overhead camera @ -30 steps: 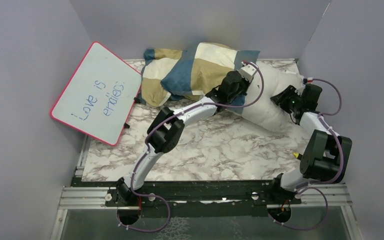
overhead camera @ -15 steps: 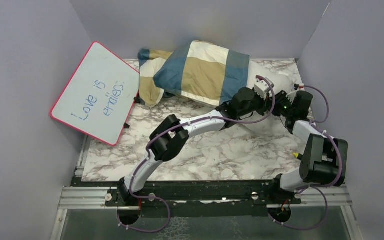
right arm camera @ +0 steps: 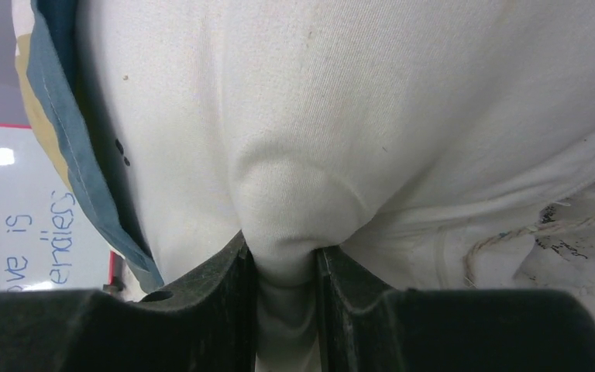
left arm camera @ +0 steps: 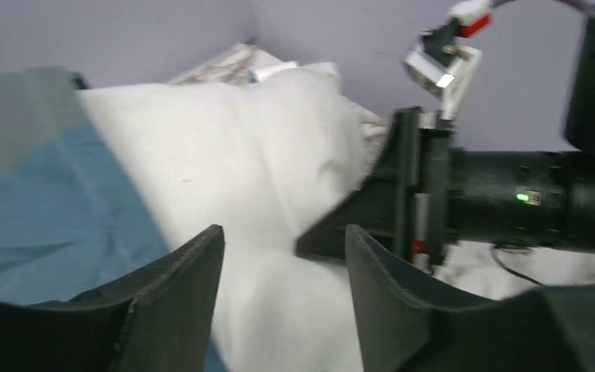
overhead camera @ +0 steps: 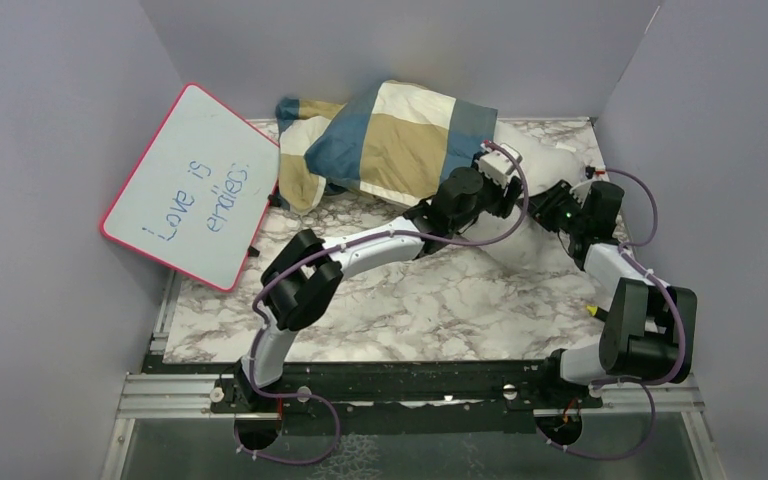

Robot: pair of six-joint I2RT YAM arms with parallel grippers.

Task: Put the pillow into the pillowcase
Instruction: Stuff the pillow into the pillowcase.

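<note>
Right wrist: right gripper [right arm camera: 287, 260] pinches a fold of the pillow [right arm camera: 372, 116], half inside the pillowcase [right arm camera: 54, 116] at the table's [right arm camera: 581, 232] far side; left gripper [left arm camera: 283, 248] spread, empty, so I'd grab the hem and drag it over against that pinch.

The pink-rimmed rectangular whiteboard [overhead camera: 192, 185], leaning at the marble-patterned table's [overhead camera: 410, 310] left edge, bears blue handwriting: "Love is", then a word resembling "endless".

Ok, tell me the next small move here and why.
Probably close the left gripper on the pillowcase edge beside it and draw it over the pillow. The right gripper pinches a fold of the pillow, the left one is open and holds nothing, and much of the pillow lies uncovered.
</note>
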